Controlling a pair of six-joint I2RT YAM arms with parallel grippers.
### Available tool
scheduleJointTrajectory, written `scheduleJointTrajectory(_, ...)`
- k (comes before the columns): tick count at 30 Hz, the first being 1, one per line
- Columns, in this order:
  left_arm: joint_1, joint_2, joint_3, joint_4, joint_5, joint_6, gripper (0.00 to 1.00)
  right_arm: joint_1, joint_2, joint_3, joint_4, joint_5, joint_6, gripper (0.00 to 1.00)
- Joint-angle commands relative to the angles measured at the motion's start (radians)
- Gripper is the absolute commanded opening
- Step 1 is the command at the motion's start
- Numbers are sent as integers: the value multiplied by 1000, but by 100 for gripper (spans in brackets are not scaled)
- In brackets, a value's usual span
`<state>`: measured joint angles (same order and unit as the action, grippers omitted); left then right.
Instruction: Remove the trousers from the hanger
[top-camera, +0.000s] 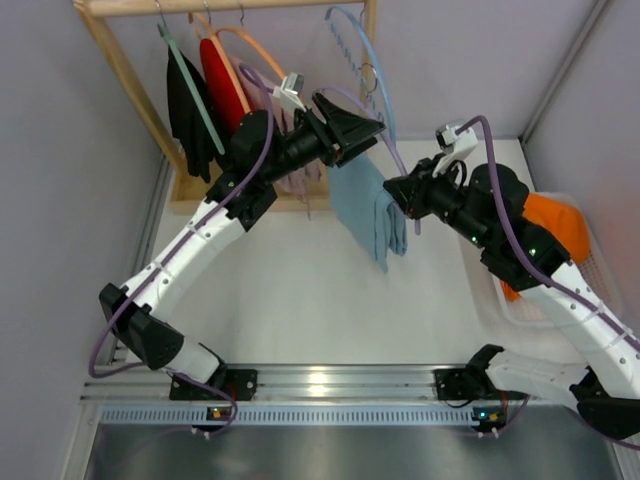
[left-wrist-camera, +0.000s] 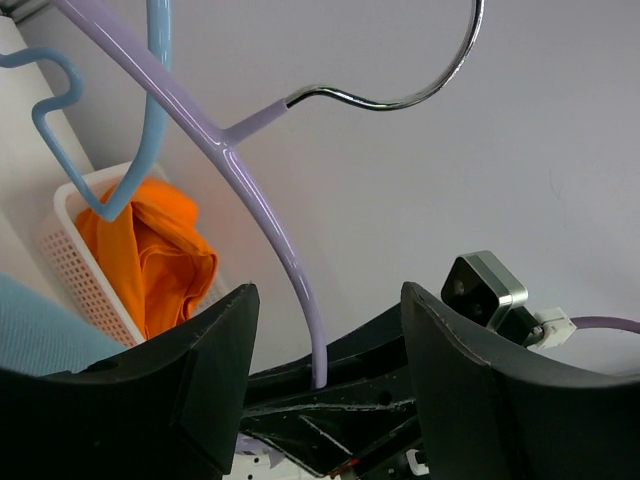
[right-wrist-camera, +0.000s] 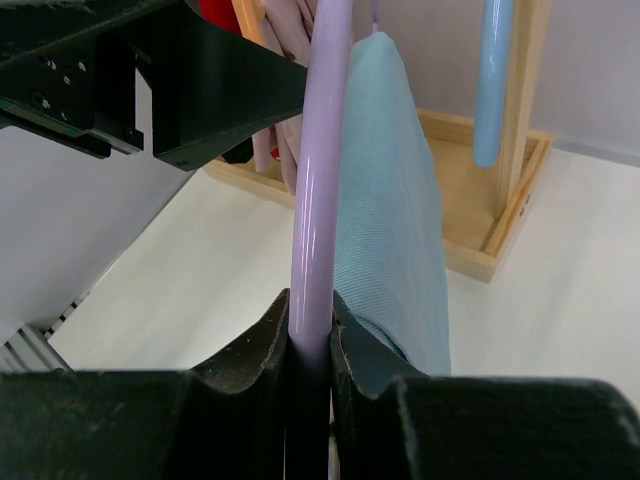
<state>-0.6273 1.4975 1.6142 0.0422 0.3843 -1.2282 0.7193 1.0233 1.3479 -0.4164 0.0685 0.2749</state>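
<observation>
Trousers (top-camera: 368, 212): light blue cloth, likely soft, light and limp. Draped over the lavender hanger (right-wrist-camera: 318, 170), above the table (top-camera: 300, 300). Best taken at the hanging folds. Right gripper (right-wrist-camera: 310, 305) clamps the hanger; left gripper (left-wrist-camera: 328, 300) straddles it, jaws apart.
</observation>
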Motion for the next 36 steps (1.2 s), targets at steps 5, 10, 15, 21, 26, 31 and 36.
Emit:
scheduleJointTrajectory(5,-25,38,78,-24,-47,-14,61,40,-26,42,347,16,20,0)
scheduleJointTrajectory(10,-37,52,98,-38,-62,-8,55,60,-25,37,355,11,12,0)
scheduleJointTrajectory(15,-37,60,110,-38,-70,-14,51,80,-25,33,352,13,0,0)
scheduleJointTrajectory(21,-37,50,105,-38,-67,-8,17,88,-32,-3,358,5,-6,0)
scheduleJointTrajectory(26,-37,33,90,-38,-65,-5,0,88,-45,-42,384,-44,-29,20)
scheduleJointTrajectory(31,-12,-13,58,-38,-45,-1,0,88,-114,-72,364,-88,-113,90)
scheduleJointTrajectory(36,-5,-55,17,-15,31,3,0,60,-196,-95,271,-73,-203,99)
